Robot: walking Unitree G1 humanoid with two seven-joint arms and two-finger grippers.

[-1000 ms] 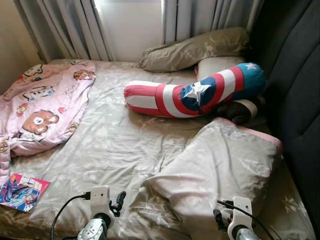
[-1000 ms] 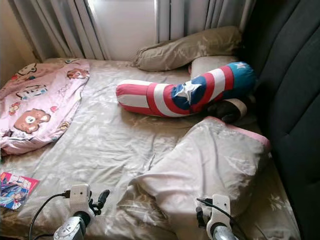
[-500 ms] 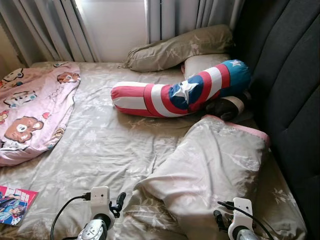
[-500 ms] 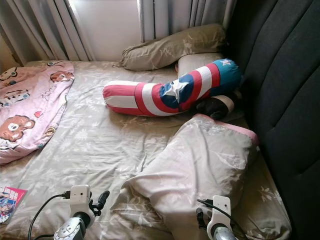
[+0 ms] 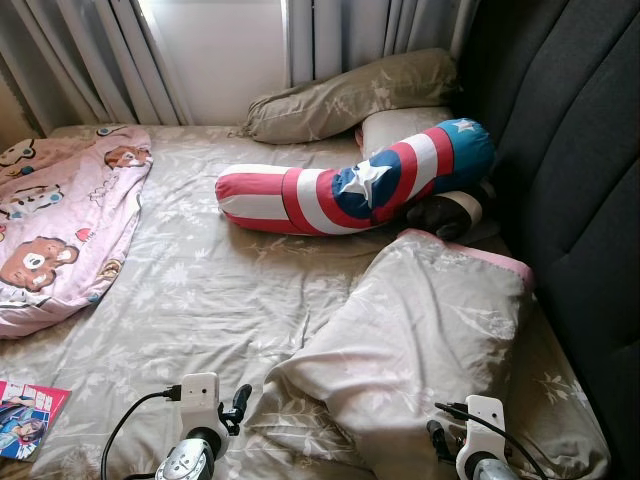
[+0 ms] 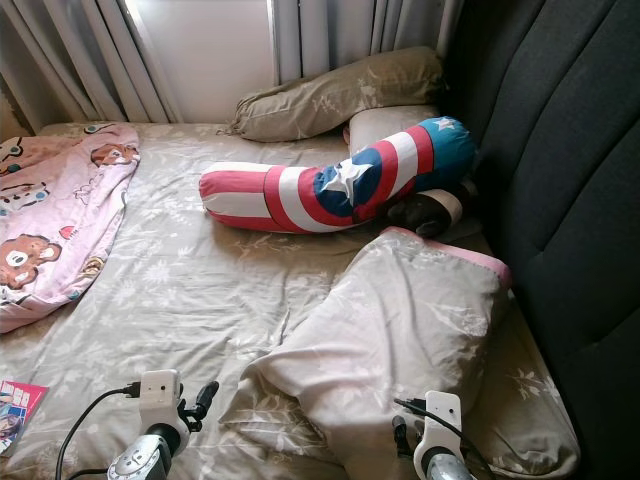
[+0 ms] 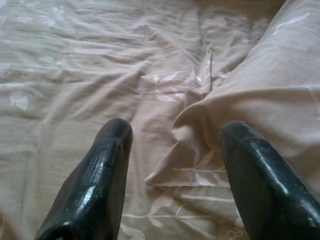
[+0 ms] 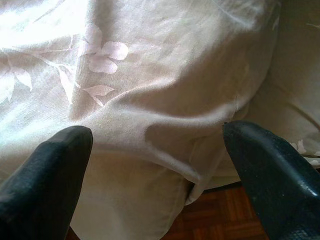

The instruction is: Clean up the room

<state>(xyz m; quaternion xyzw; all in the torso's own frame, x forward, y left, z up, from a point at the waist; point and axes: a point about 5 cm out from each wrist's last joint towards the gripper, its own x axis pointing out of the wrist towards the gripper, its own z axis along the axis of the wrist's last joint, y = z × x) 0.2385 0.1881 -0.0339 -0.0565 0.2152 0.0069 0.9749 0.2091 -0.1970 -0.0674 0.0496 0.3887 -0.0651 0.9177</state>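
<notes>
While I stand at the bed's side: approach step.
Left gripper (image 7: 172,165): fingers spread wide, nothing held, poised above the duvet (image 5: 430,340) corner.
Right gripper (image 8: 160,165): fingers wide apart, nothing held, over the duvet's overhanging edge.
Next: probably close on fabric.
Room: headboard (image 5: 570,170) blocks my right; sheet (image 5: 220,290) open leftward.

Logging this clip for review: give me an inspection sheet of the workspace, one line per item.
Surface: bed under a rumpled beige floral sheet.
Job's things: crumpled beige duvet by the headboard; pink cartoon blanket on the robot's left; striped star bolster; two pillows near the window.
Clutter: magazine at the bed's near left edge.
Grippers: left gripper open over the duvet's corner; right gripper open over the duvet's edge.
Cables: black cable at left wrist.
Surroundings: dark headboard, curtains, window.
</notes>
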